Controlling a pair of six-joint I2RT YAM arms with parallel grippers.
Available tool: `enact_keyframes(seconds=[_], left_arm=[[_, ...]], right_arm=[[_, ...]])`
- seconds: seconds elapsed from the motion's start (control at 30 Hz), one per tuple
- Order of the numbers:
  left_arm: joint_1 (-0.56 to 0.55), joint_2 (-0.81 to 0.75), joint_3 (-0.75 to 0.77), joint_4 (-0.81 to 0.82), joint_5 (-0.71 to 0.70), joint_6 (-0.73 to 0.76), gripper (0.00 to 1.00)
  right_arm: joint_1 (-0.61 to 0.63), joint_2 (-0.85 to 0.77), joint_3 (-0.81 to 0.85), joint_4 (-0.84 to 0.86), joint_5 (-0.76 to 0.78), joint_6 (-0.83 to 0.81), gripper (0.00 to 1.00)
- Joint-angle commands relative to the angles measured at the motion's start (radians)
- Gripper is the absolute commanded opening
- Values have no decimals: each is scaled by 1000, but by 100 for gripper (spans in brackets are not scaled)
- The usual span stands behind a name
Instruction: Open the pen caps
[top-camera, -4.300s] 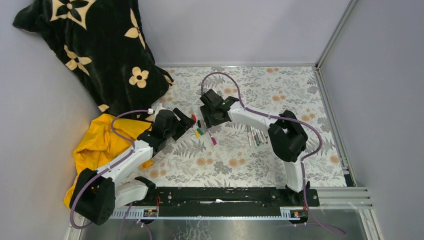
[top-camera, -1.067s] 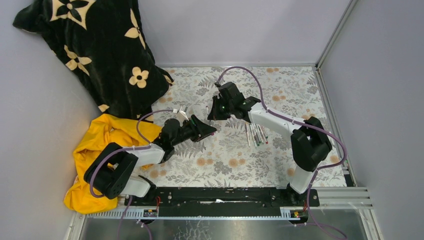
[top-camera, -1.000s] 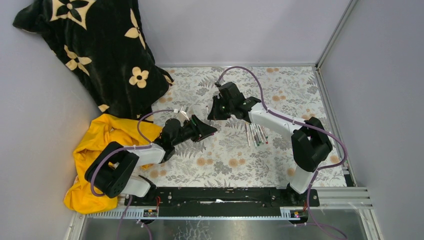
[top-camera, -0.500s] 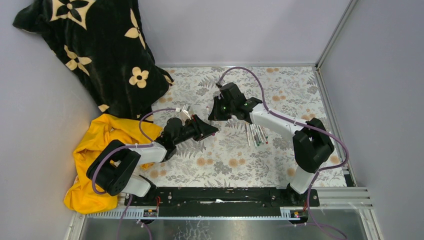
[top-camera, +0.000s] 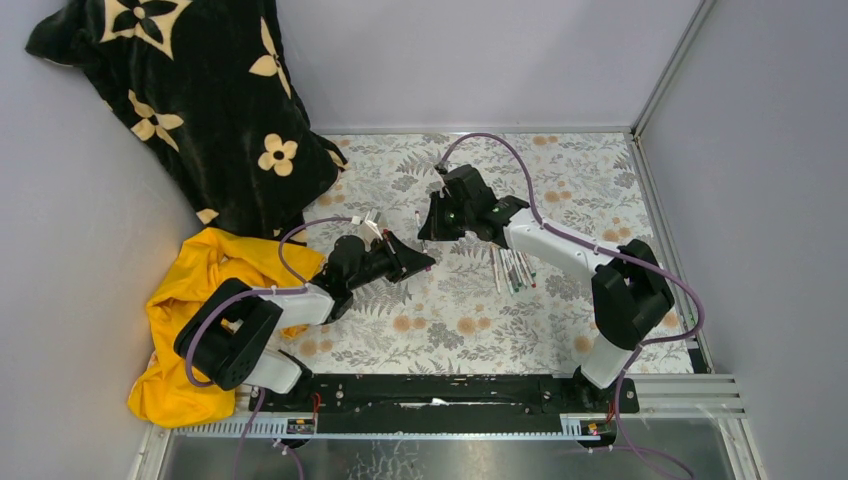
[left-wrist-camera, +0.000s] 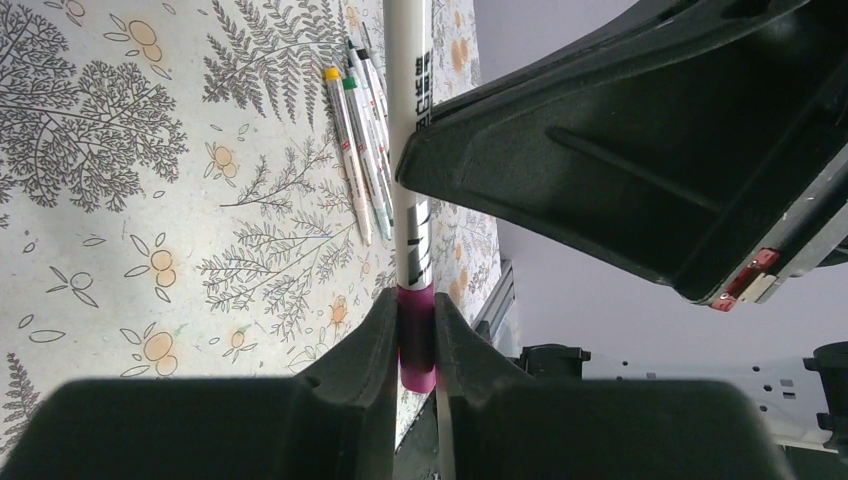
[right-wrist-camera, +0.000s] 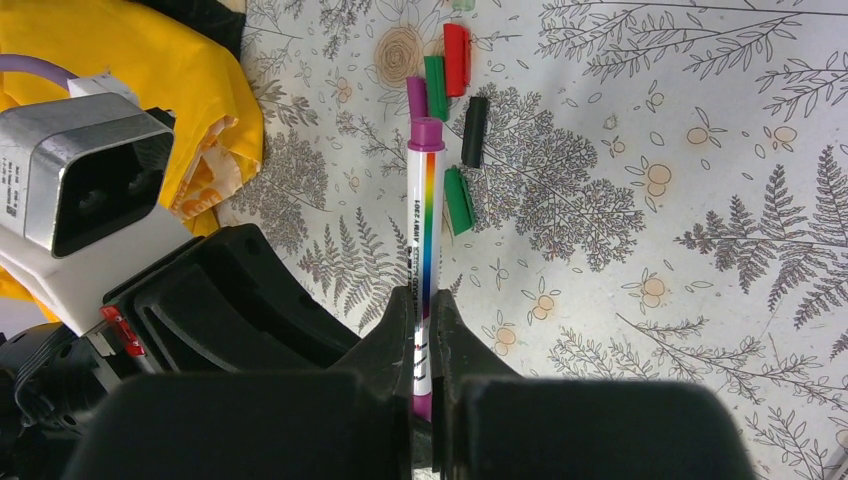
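**Top view:** The left gripper (top-camera: 418, 262) and right gripper (top-camera: 432, 228) meet nose to nose over the middle of the table (top-camera: 600, 180). A row of pens (top-camera: 510, 268) lies just to their right. What the grippers hold is too small to tell here.

**Left wrist:** The left gripper's 2 fingers (left-wrist-camera: 365, 345) press on both sides of a magenta cap (left-wrist-camera: 416, 340). The cap is seated on the end of a white pen (left-wrist-camera: 407, 100), whose barrel runs on behind the right gripper's body.

**Right wrist:** The right gripper is clamped on the pen's barrel, rainbow stripe up. Loose caps (right-wrist-camera: 474, 130) in red, green and black lie on the table beneath.

The step in hand looks like uncapping this pen. With both grips set, the next move calls for a straight pull apart along the barrel, without bending it.
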Motion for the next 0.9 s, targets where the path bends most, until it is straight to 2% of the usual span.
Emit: enact_keyframes(seconds=[0.0,0.13,0.17,0.27,0.7,0.87], left_arm=[[-9,-8,-1,98,5,20,13],[-9,-1,0,99,22,30,6],[-9,2,0,102,27,32,5],[-9,18,12,105,53,37,4],[-47,65,77,61,126,83,3],[-52,73,83,62,136,86,3]], right_arm=[[-4,-55,-18,38,-4,7,0],[-4,-59,-33,52,-29,5,0],[-4,-58,-35,53,-35,6,4],[-4,-57,-41,61,-40,7,12],[-4,-37,-29,55,-29,4,14],[-4,-39,-40,51,-15,-4,20]])
